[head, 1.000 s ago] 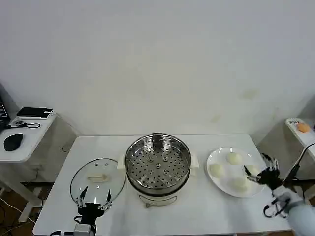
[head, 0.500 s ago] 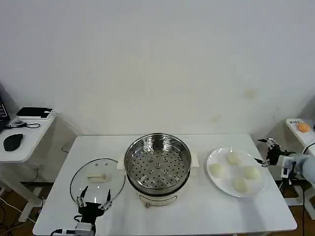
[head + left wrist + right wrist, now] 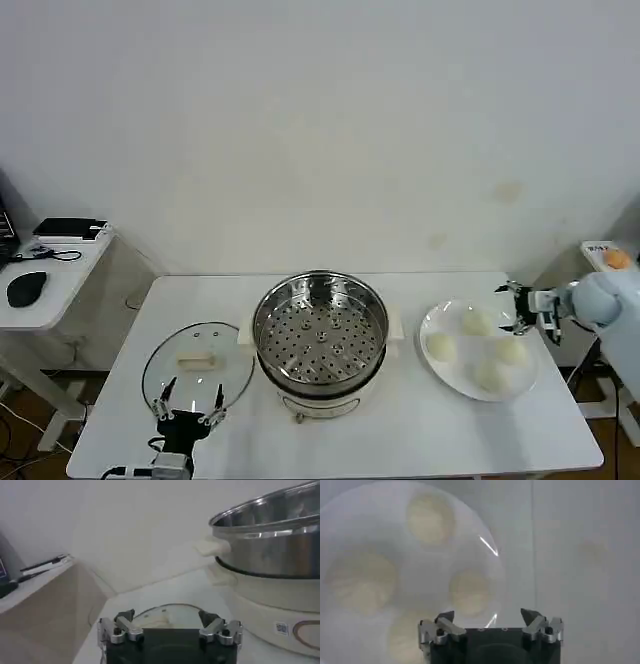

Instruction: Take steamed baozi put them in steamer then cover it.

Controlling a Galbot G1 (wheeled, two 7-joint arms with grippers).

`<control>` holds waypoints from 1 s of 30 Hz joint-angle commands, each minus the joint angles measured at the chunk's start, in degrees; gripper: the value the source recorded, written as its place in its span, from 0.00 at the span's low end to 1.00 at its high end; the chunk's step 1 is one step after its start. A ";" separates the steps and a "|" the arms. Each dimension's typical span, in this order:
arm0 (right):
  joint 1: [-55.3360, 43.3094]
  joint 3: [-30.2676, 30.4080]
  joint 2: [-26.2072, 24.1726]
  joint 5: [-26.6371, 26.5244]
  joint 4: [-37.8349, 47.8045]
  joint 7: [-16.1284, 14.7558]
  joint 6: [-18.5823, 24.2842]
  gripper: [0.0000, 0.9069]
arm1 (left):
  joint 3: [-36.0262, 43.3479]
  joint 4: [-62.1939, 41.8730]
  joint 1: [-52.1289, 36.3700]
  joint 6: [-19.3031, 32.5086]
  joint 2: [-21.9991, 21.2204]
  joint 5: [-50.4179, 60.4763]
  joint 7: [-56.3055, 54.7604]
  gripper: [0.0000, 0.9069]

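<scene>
The large round shiny stainless-steel steamer [image 3: 321, 336] sits mid-desk on the white desk [image 3: 400, 440], uncovered, its perforated tray bare. To its right, just beside its white side handle, a flat white plate [image 3: 452, 372] holds four small round cream-white steamed baozi [image 3: 477, 323]; none is in the steamer yet. On the steamer's other side the round clear glass cover [image 3: 198, 364] with its cream-white bar handle lies flat on the desk.

The right hand [image 3: 521, 308] hovers over the plate's rim on the side away from the steamer, fingers spread open and holding nothing; from its wrist camera the nearest baozi [image 3: 468, 591] lies just ahead of the fingertips. The left hand [image 3: 189, 407] waits at the near edge of the cover, also open and empty.

The step in hand appears to be picking the first baozi. The dough looks soft, so the right hand would do well to centre the baozi between its fingers, descend straight, and close gently enough not to dent it, then lift clear of its neighbours before crossing to the steamer.
</scene>
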State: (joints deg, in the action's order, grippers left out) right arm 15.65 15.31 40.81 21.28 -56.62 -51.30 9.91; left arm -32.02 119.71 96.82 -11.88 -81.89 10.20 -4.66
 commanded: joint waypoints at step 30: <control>-7.42 8.41 8.08 5.42 12.37 -2.56 0.86 0.68 | -0.71 -1.24 -0.93 -0.19 0.48 -1.02 -0.59 1.00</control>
State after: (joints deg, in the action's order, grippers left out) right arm 8.65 23.25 48.89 26.99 -44.17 -53.67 10.79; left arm -32.77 118.48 95.86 -12.07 -81.46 9.18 -5.23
